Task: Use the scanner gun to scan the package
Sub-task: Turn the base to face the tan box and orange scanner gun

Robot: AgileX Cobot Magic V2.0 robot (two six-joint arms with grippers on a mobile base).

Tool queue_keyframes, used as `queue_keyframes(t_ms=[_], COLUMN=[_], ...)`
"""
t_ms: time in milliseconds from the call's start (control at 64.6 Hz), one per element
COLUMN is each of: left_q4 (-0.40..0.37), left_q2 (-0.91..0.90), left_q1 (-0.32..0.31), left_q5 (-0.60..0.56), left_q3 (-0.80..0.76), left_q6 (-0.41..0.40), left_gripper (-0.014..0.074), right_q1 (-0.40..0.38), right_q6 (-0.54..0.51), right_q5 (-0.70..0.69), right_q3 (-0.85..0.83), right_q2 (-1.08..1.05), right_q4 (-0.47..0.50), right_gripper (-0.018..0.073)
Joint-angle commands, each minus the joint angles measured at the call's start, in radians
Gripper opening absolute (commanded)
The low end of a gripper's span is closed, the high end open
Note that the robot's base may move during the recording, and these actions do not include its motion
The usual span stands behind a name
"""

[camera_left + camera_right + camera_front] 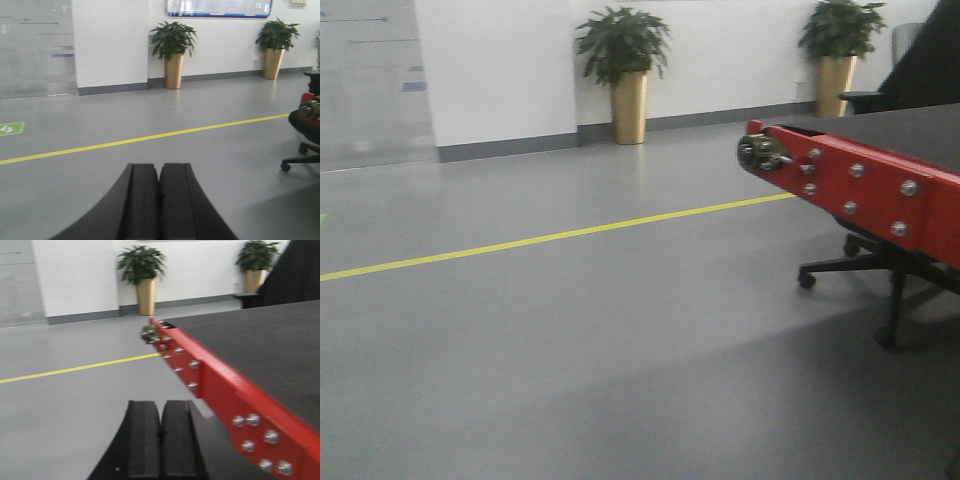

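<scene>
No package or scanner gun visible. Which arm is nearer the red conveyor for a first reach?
Right, likely. The right gripper, shut and empty, sits beside the red conveyor rail; the left gripper, also shut, faces open floor, the conveyor at its view's edge.

Grey floor (pixel 570 360) crossed by a yellow line (pixel 550 237).
A red-framed conveyor (pixel 865 190) is seen, an office chair (pixel 850 265) behind it; a potted plant (pixel 625 70) and a second plant (pixel 840 50) are set against the white wall (pixel 500 70).

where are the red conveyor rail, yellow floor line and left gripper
red conveyor rail (pixel 880 195): front view, bolted side face
yellow floor line (pixel 550 237): front view, middle stretch
left gripper (pixel 160 175): left wrist view, between its shut fingertips
</scene>
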Motion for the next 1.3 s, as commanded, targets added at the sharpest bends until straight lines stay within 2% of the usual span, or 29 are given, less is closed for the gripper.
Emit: queue_keyframes(t_ms=[0, 1286], left_q4=[-0.004, -0.004], left_q2=[-0.004, -0.004], left_q1=[-0.005, -0.003], left_q5=[-0.016, -0.016], left_q3=[-0.004, -0.004], left_q6=[-0.004, -0.004], left_gripper=[-0.0111, -0.0111], right_q1=[-0.004, -0.002], right_q6=[0.0, 0.0], right_q5=[-0.016, -0.016], right_q3=[-0.001, -0.001], right_q2=[-0.002, -0.002], right_q4=[-0.008, -0.008], right_gripper=[-0.0151, -0.0151])
